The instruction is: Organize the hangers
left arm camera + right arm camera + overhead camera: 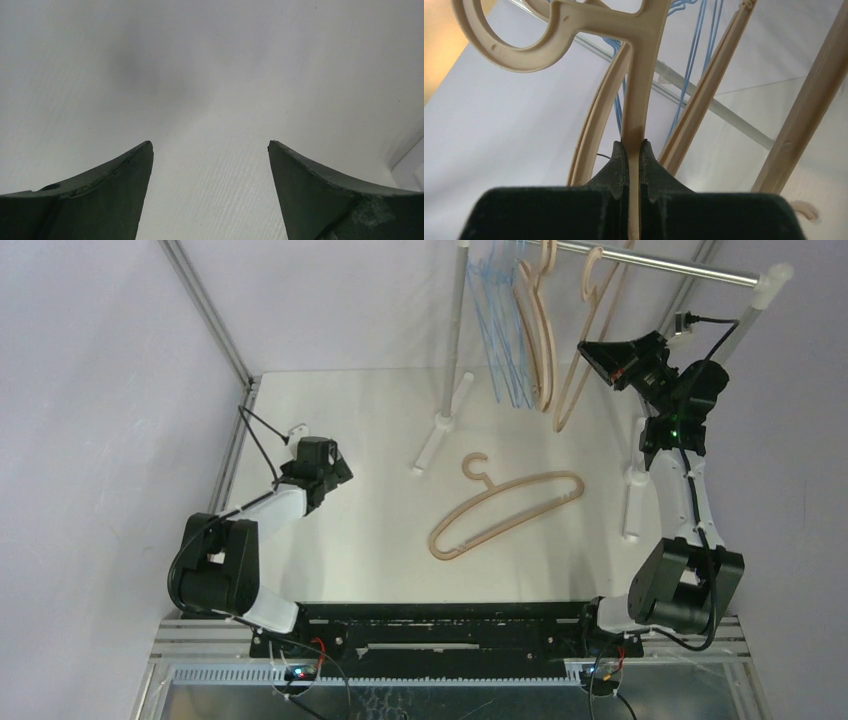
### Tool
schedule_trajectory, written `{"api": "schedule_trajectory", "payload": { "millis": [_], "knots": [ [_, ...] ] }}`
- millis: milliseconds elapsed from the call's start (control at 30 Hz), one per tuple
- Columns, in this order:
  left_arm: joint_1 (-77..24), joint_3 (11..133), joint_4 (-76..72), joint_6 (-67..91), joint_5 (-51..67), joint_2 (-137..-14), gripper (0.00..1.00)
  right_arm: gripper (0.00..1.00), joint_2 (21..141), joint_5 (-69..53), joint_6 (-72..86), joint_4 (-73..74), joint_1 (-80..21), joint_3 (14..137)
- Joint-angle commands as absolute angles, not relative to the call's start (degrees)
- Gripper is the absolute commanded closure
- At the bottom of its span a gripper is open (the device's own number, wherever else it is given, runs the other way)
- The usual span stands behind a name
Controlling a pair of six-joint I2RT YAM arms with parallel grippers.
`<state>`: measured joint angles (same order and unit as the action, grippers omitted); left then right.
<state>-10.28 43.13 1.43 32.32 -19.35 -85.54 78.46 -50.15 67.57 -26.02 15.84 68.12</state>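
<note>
My right gripper (592, 350) (634, 145) is raised at the back right and shut on the arm of a tan hanger (563, 418) (639, 75). The hook of this hanger (509, 45) is up by the silver rail (680, 267). A second tan hanger (547, 360) and several light-blue wire hangers (505, 340) (694, 55) hang from the rail to its left. A third tan hanger (510, 508) lies flat in the middle of the table. My left gripper (330, 462) (210, 145) is open and empty, low over bare table at the left.
The rail stands on white posts (455, 330) with white feet (432, 445) on the table; the right post's feet (633, 500) lie beside my right arm. Grey walls close in the left and right sides.
</note>
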Motion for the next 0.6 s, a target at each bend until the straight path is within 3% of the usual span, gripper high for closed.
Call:
{"api": "schedule_trajectory", "payload": {
  "millis": [0, 567],
  "knots": [
    [-10.89, 43.99, 0.33, 30.83, -20.7, -85.14, 0.1, 1.0, 80.5, -49.49, 72.04, -37.11, 16.21, 72.36],
    [-11.3, 44.73, 0.88, 30.5, -21.15, -85.86, 0.1, 1.0, 82.4, -46.39, 69.08, -32.84, 16.08, 74.82]
  ]
}}
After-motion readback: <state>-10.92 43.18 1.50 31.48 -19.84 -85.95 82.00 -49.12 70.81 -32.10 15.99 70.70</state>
